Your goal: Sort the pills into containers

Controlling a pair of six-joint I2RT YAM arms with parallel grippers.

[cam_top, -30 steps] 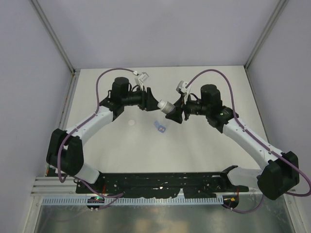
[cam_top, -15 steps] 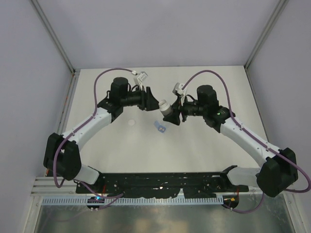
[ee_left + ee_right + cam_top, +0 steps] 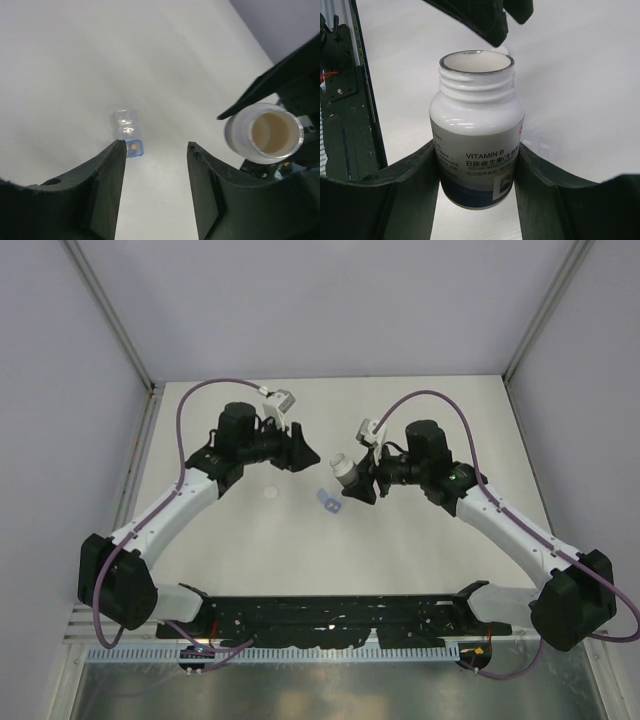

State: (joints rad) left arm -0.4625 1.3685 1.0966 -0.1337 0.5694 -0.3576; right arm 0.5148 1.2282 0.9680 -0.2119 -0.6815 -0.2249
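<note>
My right gripper (image 3: 476, 148) is shut on a white bottle (image 3: 477, 130) with a dark lower band and a "VITAMIN B" label. The bottle (image 3: 345, 470) hangs above the table with no cap on, its open mouth turned toward my left gripper (image 3: 308, 458). In the left wrist view I look straight into the bottle's beige mouth (image 3: 263, 132). My left gripper (image 3: 156, 146) is open with nothing between its fingers. A small blue pill box lies with its lid open on the table (image 3: 328, 500), below and between the grippers. A small yellow spot shows in the box.
A small white disc (image 3: 268, 494) lies on the table left of the pill box. Grey walls stand around the white table (image 3: 420, 540) on three sides. The black base rail (image 3: 330, 620) runs along the near edge.
My left gripper has pulled back to the left, away from the bottle's mouth. The right gripper has shifted slightly with the bottle. The pill box and the disc have not moved.
</note>
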